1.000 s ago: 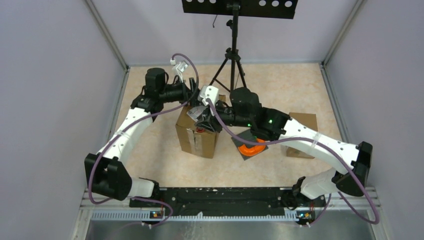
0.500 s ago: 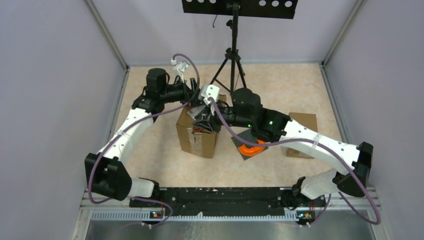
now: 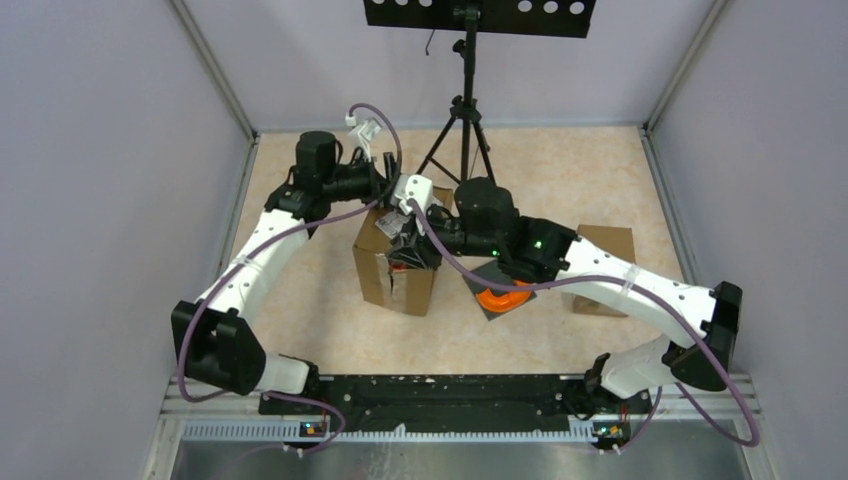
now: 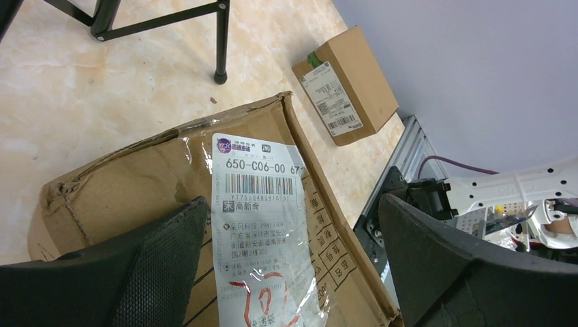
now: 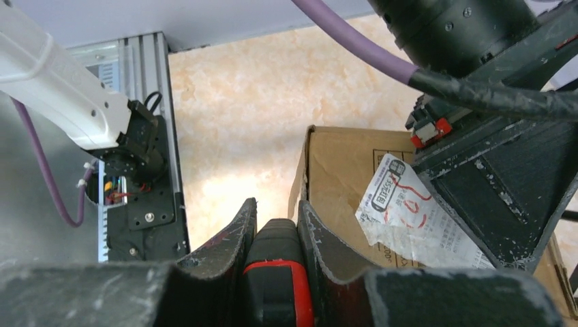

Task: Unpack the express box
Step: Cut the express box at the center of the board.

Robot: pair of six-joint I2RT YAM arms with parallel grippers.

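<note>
The box [image 3: 390, 282] stands upright at mid-desk [image 3: 600, 170], label [image 4: 262, 225] on top. The left jaws stand wide apart over the top, one finger [image 4: 157, 272] on either side of the label. The right jaws are clamped on a black-and-red tool [image 5: 276, 266] near the box's top edge. A second box [image 3: 612, 242] lies well apart to the right.

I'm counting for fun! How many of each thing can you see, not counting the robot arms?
Boxes: 2, the middle box and the right box
Tripod: 1
Orange ring: 1
Red-and-black tool: 1
Total: 5
</note>
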